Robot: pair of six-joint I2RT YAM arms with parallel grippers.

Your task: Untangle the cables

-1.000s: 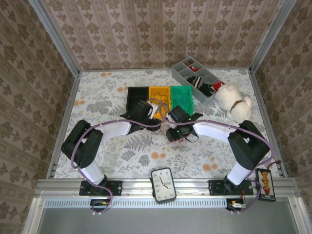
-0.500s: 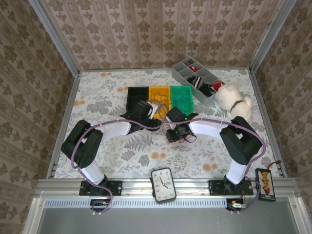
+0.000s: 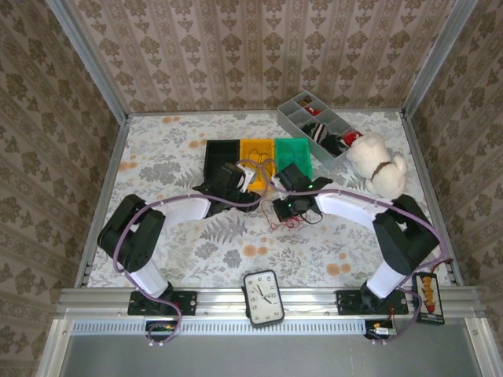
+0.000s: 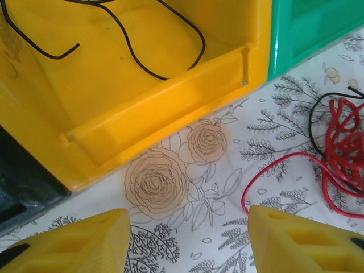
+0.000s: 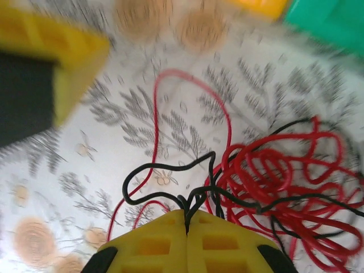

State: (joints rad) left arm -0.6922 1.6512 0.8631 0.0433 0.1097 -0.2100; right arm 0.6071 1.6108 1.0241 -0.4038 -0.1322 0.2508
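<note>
A tangle of red cable point(image 5: 284, 176) and black cable point(image 5: 165, 168) lies on the flowered cloth in front of the bins, seen from above as a small bunch point(image 3: 295, 220). My right gripper point(image 5: 186, 219) is shut on strands of the black cable at the edge of that bunch; from above it point(image 3: 287, 206) hangs over the bunch. My left gripper point(image 4: 187, 233) stands open above bare cloth just in front of the yellow bin point(image 4: 170, 108), with nothing between its fingers point(image 4: 74, 244). The red loops point(image 4: 344, 148) lie to its right. Another black cable point(image 4: 142, 51) lies inside the yellow bin.
Black point(image 3: 220, 153), yellow point(image 3: 256, 148) and green point(image 3: 292, 149) bins stand side by side behind the grippers. A grey divided tray point(image 3: 302, 119) and a plush dog point(image 3: 377, 163) sit at the back right. A clock point(image 3: 263, 297) rests on the near rail.
My right gripper has closed on the black cable and shifted slightly right and back. The left gripper has stayed where it was, still open.
</note>
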